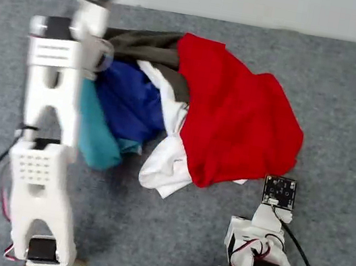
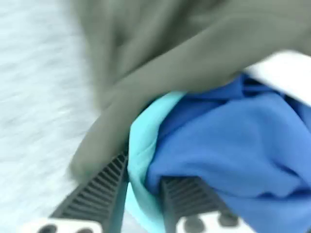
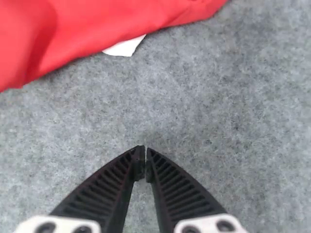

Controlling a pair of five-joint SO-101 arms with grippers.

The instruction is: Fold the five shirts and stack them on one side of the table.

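Observation:
Five shirts lie in one crumpled heap at the back of the table. The red shirt lies on top at the right, over the white shirt. The blue shirt, the teal shirt and the olive shirt make up the left side. My left gripper is at the heap's left edge, shut on a fold of the teal shirt. My right gripper is shut with nothing in it, just above the bare surface in front of the red shirt.
The grey felt tabletop is bare to the right of the heap and along the front. The left arm stretches from the front left corner to the heap. The right arm is folded back at the front right.

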